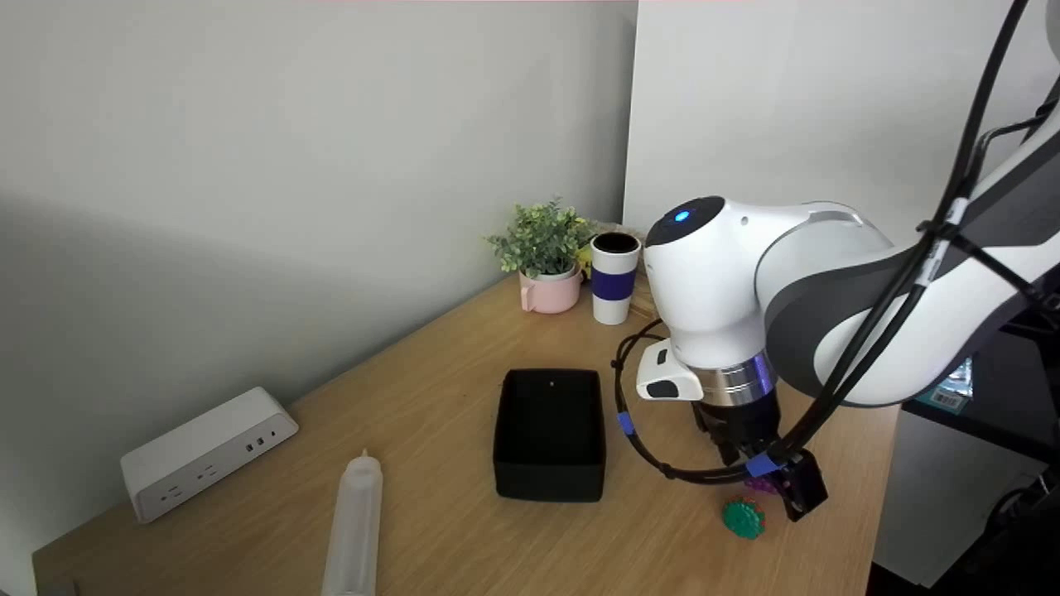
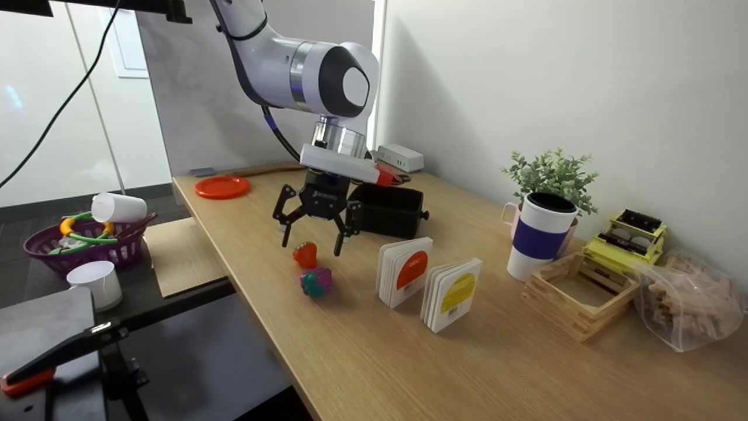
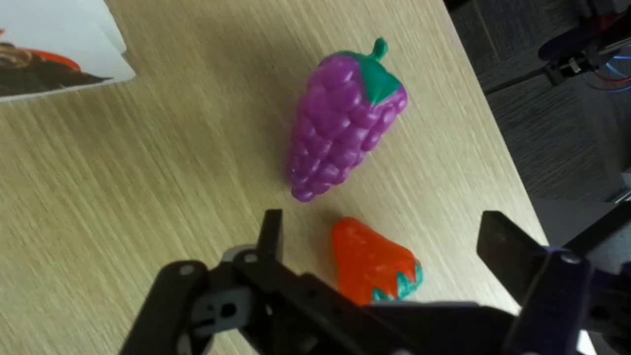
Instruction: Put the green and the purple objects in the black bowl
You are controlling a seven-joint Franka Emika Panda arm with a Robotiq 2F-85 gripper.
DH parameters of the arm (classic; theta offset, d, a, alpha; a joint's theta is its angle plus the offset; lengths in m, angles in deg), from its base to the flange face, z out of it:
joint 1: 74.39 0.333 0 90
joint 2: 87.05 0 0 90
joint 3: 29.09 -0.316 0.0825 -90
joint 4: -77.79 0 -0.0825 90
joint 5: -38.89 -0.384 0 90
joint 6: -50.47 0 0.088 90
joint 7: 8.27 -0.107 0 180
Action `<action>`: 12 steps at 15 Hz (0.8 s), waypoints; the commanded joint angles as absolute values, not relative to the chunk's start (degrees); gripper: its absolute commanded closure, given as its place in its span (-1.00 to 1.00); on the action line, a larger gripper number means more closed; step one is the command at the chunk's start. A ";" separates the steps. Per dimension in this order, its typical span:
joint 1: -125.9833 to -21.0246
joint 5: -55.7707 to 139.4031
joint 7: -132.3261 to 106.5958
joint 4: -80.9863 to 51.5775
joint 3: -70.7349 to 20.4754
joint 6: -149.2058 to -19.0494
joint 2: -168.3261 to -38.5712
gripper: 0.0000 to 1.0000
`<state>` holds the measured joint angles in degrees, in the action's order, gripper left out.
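Pale grey walls (image 1: pixel 331 149) span the upper left of an exterior view, above a light wood-grain table (image 1: pixel 439 497). White with dark grey panels, a jointed robot arm (image 1: pixel 704 290) reaches in from that frame's upper right. Below the centre sits an open-topped black rectangular bowl (image 1: pixel 546 483). In an exterior view, left of centre, the black two-fingered gripper (image 2: pixel 311 247) hangs above the table, spread wide with nothing in its grasp. At the upper centre of the wrist view a purple grape-cluster toy (image 3: pixel 340 128) with a green leaf lies on the table, outside the bowl. Lower in that frame, near but apart, lies an orange-red strawberry-shaped toy (image 3: pixel 367 261) with a green cap, partly covered by the gripper.
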<state>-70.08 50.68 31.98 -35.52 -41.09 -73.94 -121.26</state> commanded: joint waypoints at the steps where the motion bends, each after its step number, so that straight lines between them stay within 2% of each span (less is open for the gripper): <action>1: -71.67 49.33 38.70 -36.43 -42.75 -75.93 -121.21 -1.00; 12: -71.77 46.06 48.62 -36.31 -42.78 -83.05 -124.69 -1.00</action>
